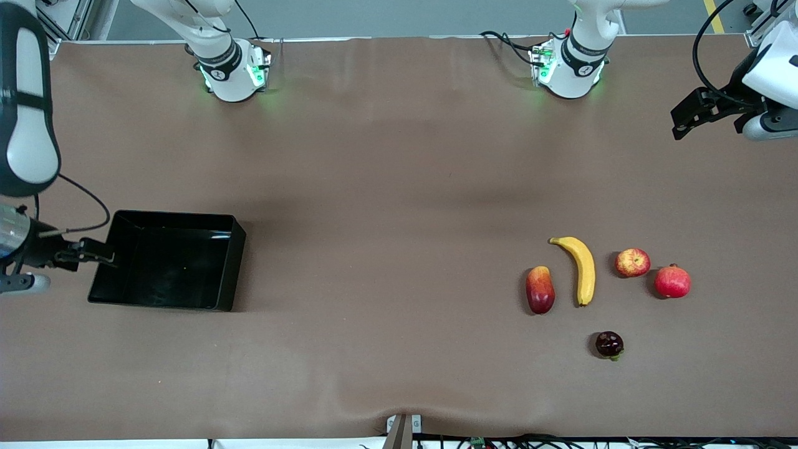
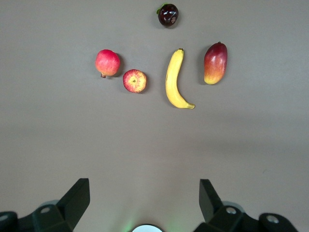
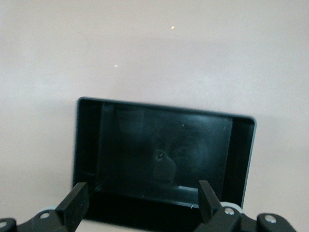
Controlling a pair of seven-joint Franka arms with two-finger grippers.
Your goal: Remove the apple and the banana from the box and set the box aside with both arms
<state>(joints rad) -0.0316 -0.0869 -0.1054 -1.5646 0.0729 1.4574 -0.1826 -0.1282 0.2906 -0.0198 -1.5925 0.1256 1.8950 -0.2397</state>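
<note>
The black box (image 1: pixel 227 262) lies toward the right arm's end of the table and is empty. My right gripper (image 1: pixel 100 253) is open at the box's end wall, with its fingers spread wide; the right wrist view shows that gripper (image 3: pixel 141 195) over the box (image 3: pixel 164 110). The yellow banana (image 1: pixel 583 269) and the red-and-yellow apple (image 1: pixel 632 262) lie side by side toward the left arm's end. My left gripper (image 1: pixel 686 120) is open and empty, up over the table's end, well away from them. The left wrist view shows that gripper (image 2: pixel 145 193), the banana (image 2: pixel 175 79) and the apple (image 2: pixel 134 80).
A red-yellow mango-like fruit (image 1: pixel 540 289) lies beside the banana. A round red fruit (image 1: pixel 673 281) lies beside the apple. A small dark purple fruit (image 1: pixel 609 344) lies nearer the front camera. The brown table (image 1: pixel 386 218) stretches between box and fruits.
</note>
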